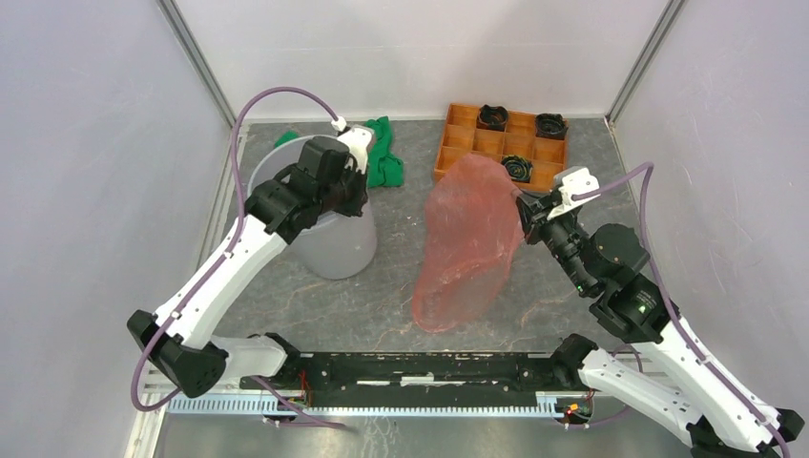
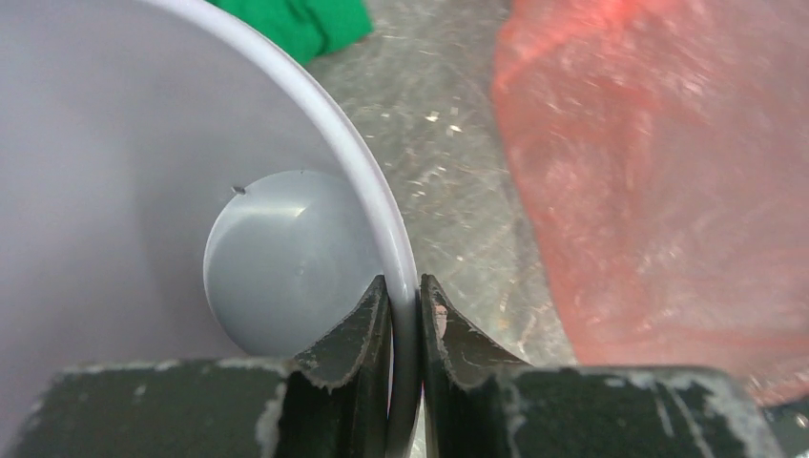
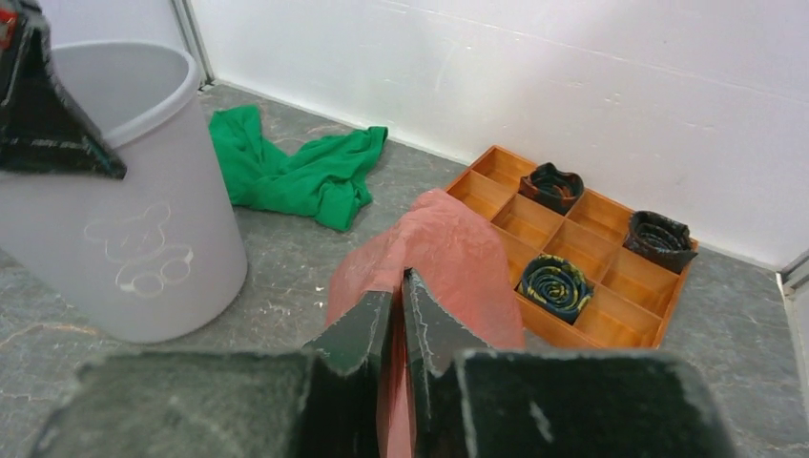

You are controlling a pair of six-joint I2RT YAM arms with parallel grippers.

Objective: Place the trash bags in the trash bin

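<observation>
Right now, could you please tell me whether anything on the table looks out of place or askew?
Only the green cloth stands out: it lies crumpled on the table beside the trash bin. The trash bag hangs from the right claw, outside the bin. Nothing looks spilled or damaged.

White arms (image 1: 227, 270) with black joints (image 1: 615, 250), purple cables (image 1: 286, 90) and scuffed black jaws.

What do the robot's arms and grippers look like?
The left arm and right arm have white links with bulky black joints. A mauve-grey cable runs along each. The left gripper and right gripper have black wedge-shaped fingers with scuffed, whitish edges.
</observation>
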